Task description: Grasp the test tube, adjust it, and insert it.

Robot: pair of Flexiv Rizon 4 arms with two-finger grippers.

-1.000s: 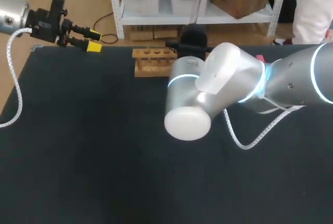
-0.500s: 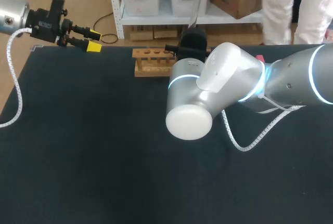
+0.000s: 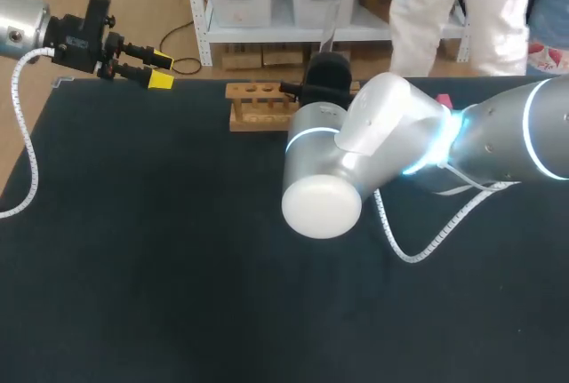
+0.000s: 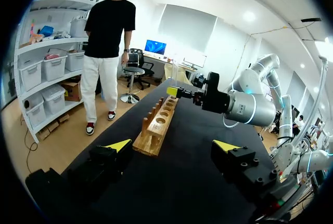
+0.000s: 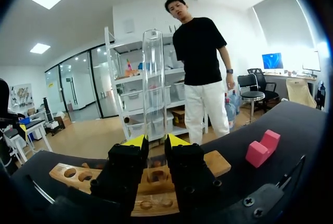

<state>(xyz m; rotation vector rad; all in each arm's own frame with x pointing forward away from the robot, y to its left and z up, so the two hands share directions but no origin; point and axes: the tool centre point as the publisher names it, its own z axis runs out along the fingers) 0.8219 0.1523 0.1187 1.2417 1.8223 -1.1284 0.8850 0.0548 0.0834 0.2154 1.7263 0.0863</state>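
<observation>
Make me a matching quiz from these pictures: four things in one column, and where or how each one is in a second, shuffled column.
1. test tube
2. wooden rack
3. pink block
4. left gripper

A. open, holding nothing
B. on the table beside the wooden rack
C. upright between the right gripper fingers
D. on the table under the right gripper

Pairs: 1-C, 2-D, 3-B, 4-A.

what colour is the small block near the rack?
The block is pink, clearest in the right wrist view.
</observation>
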